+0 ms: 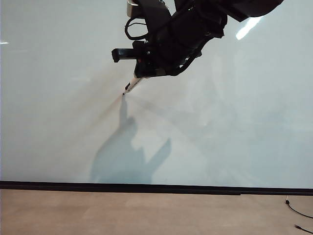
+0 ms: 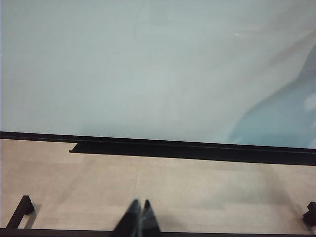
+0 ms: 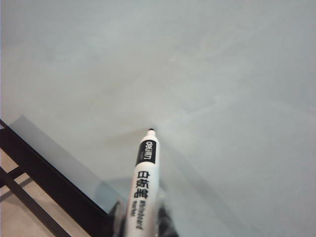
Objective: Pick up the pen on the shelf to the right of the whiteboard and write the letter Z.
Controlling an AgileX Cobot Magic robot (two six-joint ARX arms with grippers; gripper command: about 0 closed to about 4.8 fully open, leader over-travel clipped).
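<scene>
Up near the top middle of the whiteboard (image 1: 58, 98), the pen (image 3: 143, 182) is a slim white marker with a black band just behind its dark tip and black print running down the barrel. It slants down and to the left in the exterior view, and its tip sits at the board's surface, apparently touching, though the contact itself is too small to confirm. No ink line shows on the board around the tip.

The right gripper (image 3: 140, 219) is clamped around the rear barrel of the pen, its dark fingers (image 3: 165, 219) pressing on either side. Its black arm reaches in from the upper right of the exterior view and throws a broad grey shadow on the board below.

The left gripper (image 2: 138, 219) hangs low over the tan wooden surface (image 2: 197, 187), fingers pressed together and holding nothing, well apart from the pen. Ahead of it a black shelf (image 2: 197, 149) runs along the board's lower edge.
</scene>
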